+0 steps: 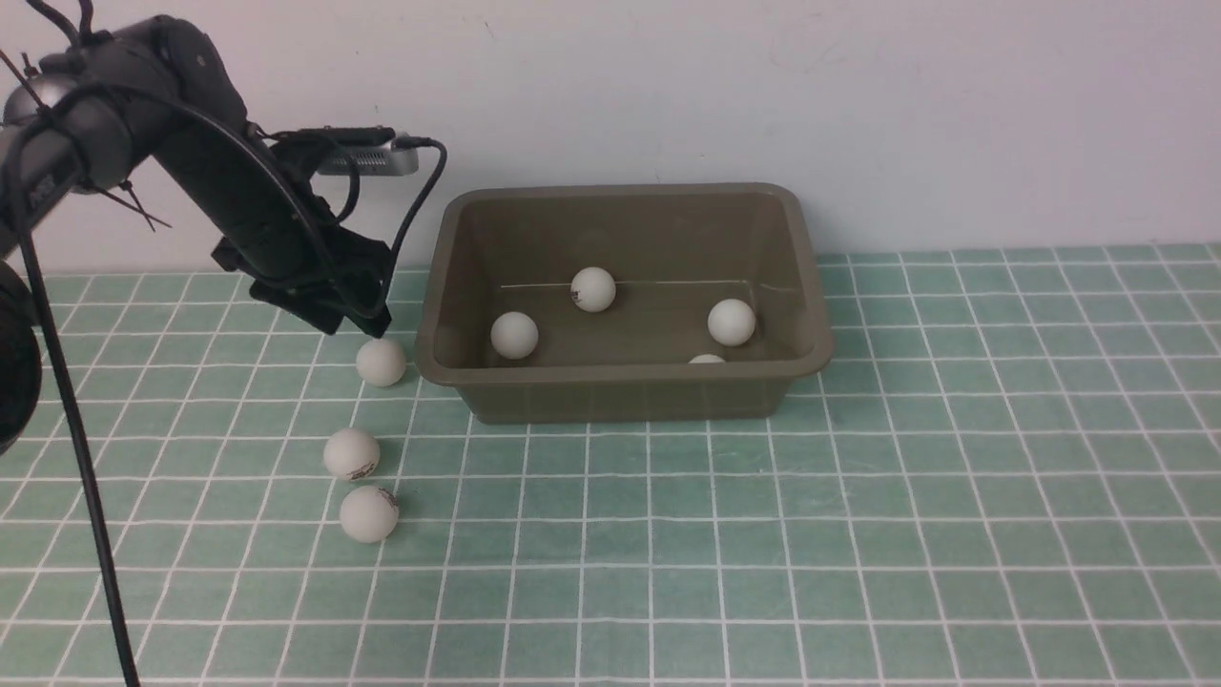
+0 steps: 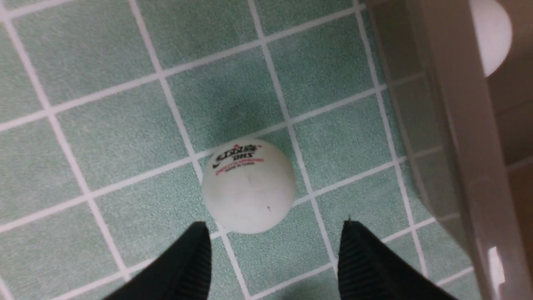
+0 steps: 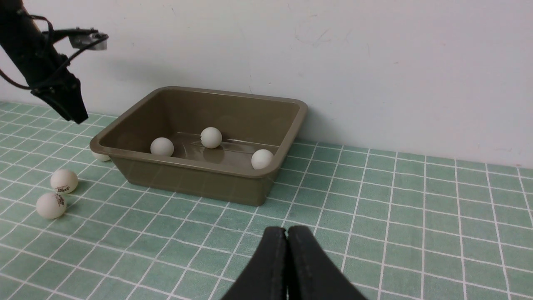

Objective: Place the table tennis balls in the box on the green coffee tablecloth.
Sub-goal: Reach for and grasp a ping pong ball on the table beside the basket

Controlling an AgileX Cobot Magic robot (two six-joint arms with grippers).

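Observation:
The olive-brown box stands on the green coffee tablecloth against the wall, with several table tennis balls inside, such as one at the back. Three balls lie on the cloth left of the box: one close to its left wall, and two nearer the front. My left gripper hangs open just above the ball by the wall. In the left wrist view that ball lies just ahead of the spread fingertips, untouched. My right gripper is shut and holds nothing.
A white wall rises right behind the box. The box's side stands close beside the left gripper. A black cable hangs from the left arm down over the cloth's left side.

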